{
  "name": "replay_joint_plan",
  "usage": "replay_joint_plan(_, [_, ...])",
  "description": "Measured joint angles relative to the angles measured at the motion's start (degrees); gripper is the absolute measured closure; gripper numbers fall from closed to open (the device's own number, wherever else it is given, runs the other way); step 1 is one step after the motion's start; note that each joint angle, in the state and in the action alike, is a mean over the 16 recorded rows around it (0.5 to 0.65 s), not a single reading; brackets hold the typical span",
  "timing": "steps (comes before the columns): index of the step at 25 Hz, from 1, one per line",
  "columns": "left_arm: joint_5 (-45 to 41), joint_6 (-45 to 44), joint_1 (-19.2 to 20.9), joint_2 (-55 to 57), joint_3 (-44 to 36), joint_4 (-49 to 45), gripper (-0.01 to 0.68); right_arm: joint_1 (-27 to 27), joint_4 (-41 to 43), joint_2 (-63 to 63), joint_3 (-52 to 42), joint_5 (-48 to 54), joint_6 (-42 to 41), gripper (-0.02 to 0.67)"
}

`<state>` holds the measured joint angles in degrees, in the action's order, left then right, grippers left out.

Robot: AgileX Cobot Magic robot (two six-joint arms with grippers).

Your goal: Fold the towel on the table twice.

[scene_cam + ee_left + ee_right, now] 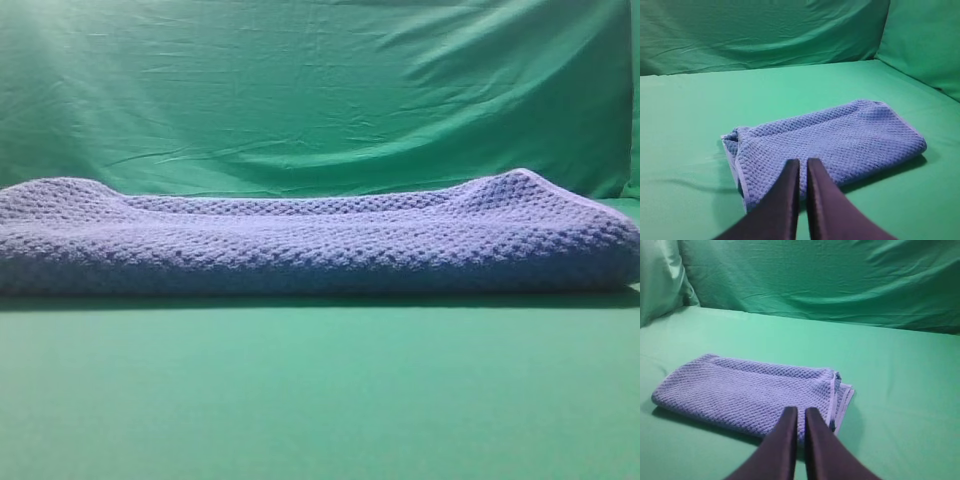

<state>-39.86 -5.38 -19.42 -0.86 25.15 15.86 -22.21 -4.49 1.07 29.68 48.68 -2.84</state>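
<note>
So here's what we're looking at: the towel point(310, 240) is a blue-grey waffle-knit thing, bumpy all over, with a thin pale hem along its edges. It's lying folded into a long flat bundle on the table point(320, 400), layers stacked, and in the left wrist view we can see the stacked edges and hem bunched at the bundle's left end. From the high view it runs nearly the whole width of the picture, with both far corners puffed up a bit.

The table is covered in smooth plain green fabric, and behind it hangs a wrinkled green backdrop curtain point(320, 90) that also wraps around the sides.

The left gripper point(803, 162) hangs above the towel's near edge, fingers nearly together with just a thin slit between them, nothing held. The right gripper point(801, 411) looks the same, closed on nothing, over its end of the towel.
</note>
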Motion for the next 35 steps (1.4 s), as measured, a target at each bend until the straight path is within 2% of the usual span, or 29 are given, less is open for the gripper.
replay_joint_plan(10, [18.9, 0.2, 0.0, 0.0, -14.4, 0.6, 0.617, 0.0, 0.7, 0.0, -12.9, -15.7, -0.1, 0.649])
replay_joint_plan(15, [23.9, 0.2, 0.0, 0.0, -18.9, 1.6, 0.617, 0.0, 0.7, 0.0, -18.0, -20.3, -0.2, 0.649])
replay_joint_plan(21, [24.5, 0.2, 0.0, 0.0, -20.3, 2.7, 0.617, 0.0, 0.5, 0.0, -20.7, -20.1, -0.1, 0.649])
replay_joint_plan(27, [21.1, 0.1, 0.0, 0.0, -20.6, 2.4, 0.617, 0.0, 1.1, 0.0, -21.6, -18.1, -0.1, 0.649])
replay_joint_plan(35, [18.3, -0.1, 0.0, 0.0, -23.3, -1.6, 0.617, 0.0, 4.6, 0.0, -25.4, -22.6, 0.0, 0.649])
